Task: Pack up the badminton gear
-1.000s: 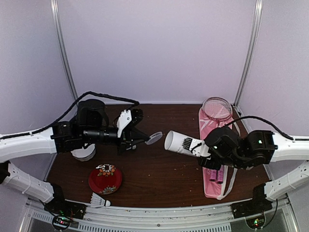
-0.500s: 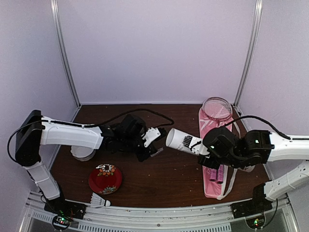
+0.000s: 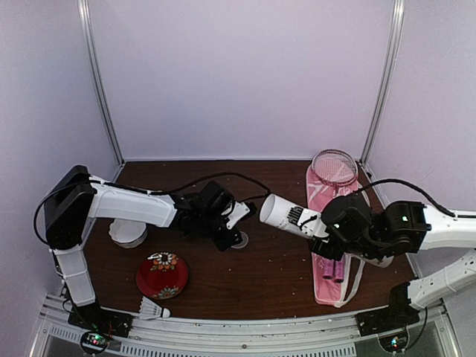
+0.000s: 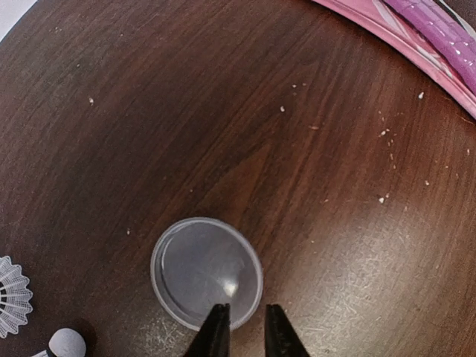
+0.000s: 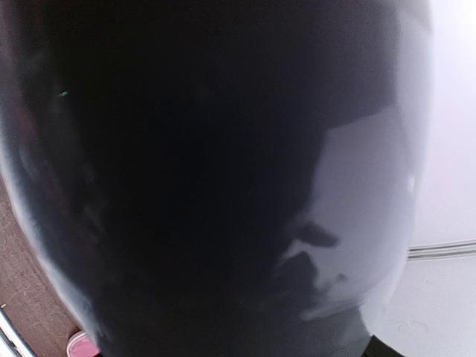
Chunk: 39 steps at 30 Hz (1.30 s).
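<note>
The long white tube [image 3: 279, 213] is held off the table, its open end toward the left; my right gripper [image 3: 318, 236] is shut on its right part. In the right wrist view the tube [image 5: 364, 171] fills the frame and hides the fingers. The tube's clear round lid [image 3: 240, 239] lies flat on the table. My left gripper [image 3: 232, 236] points down at it, jaws a little apart [image 4: 245, 331], one fingertip [image 4: 217, 327] over the lid's [image 4: 201, 268] near rim. The pink bag [image 3: 326, 277] lies at the right with two racquets on top of it. One shuttlecock [image 3: 151, 309] lies at the front left.
A red floral plate [image 3: 162, 275] sits front left, a white scalloped bowl [image 3: 128, 234] behind it under my left arm. The bag's edge [image 4: 387, 26] and a racquet handle [image 4: 446, 30] show at the top right of the left wrist view, the shuttlecock [image 4: 11, 297] at its lower left.
My left arm has swung right and down; the lid it held in the air now lies on the table and the jaws have parted. My right arm has shifted the tube slightly right.
</note>
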### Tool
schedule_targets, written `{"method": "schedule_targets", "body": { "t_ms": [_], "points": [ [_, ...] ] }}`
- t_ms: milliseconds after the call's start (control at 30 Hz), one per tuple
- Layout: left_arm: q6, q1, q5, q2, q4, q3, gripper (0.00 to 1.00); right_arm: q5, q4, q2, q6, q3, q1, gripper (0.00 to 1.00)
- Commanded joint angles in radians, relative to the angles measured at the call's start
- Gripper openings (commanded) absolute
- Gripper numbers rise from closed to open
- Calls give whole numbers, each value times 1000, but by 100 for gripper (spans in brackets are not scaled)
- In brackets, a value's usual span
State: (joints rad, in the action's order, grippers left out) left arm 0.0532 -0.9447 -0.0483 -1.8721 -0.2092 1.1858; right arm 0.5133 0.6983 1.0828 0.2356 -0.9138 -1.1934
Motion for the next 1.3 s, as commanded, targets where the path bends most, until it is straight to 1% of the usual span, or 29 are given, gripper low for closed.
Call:
{"method": "schedule_targets", "body": {
  "t_ms": [0, 33, 100, 233, 400, 467, 567, 633, 667, 800, 867, 1000, 1100, 1167, 1267],
  "points": [
    [68, 14, -53, 57, -10, -9, 36, 8, -28, -31, -8, 16, 4, 47],
    [91, 14, -63, 82, -7, -35, 43, 5, -33, -37, -11, 17, 5, 47],
    [130, 14, -64, 138, -1, -75, 51, -2, -40, -43, -14, 22, 4, 47],
    [234, 14, -55, 256, -50, -137, 54, -18, -51, -49, -16, 23, 4, 47],
    [455, 14, -5, 474, -156, -274, 57, -33, -62, -56, -17, 22, 4, 48],
    [545, 14, 27, 556, -250, -316, 61, -40, -72, -66, -13, 26, 5, 48],
    [677, 15, 107, 655, -453, -334, 65, -45, -74, -72, -14, 24, 4, 48],
    [753, 15, 115, 706, -568, -342, 66, -44, -73, -72, -14, 25, 4, 48],
    [818, 14, 113, 735, -610, -363, 66, -45, -74, -72, -14, 26, 6, 48],
    [985, 14, 60, 866, -651, -467, 67, -46, -74, -70, -12, 29, 5, 48],
    [1041, 11, 48, 920, -686, -496, 67, -48, -72, -70, -14, 27, 4, 49],
    [1103, 2, 72, 981, -823, -503, 69, -52, -71, -72, -12, 28, 5, 49],
    [1152, -15, 28, 997, -832, -544, 70, -48, -68, -67, -4, 22, 4, 49],
    [1191, -48, 6, 994, -828, -561, 69, -43, -61, -62, -5, 20, 4, 49],
    [1288, -119, -14, 995, -823, -571, 69, -44, -59, -62, -10, 23, 5, 49]
  ]
}}
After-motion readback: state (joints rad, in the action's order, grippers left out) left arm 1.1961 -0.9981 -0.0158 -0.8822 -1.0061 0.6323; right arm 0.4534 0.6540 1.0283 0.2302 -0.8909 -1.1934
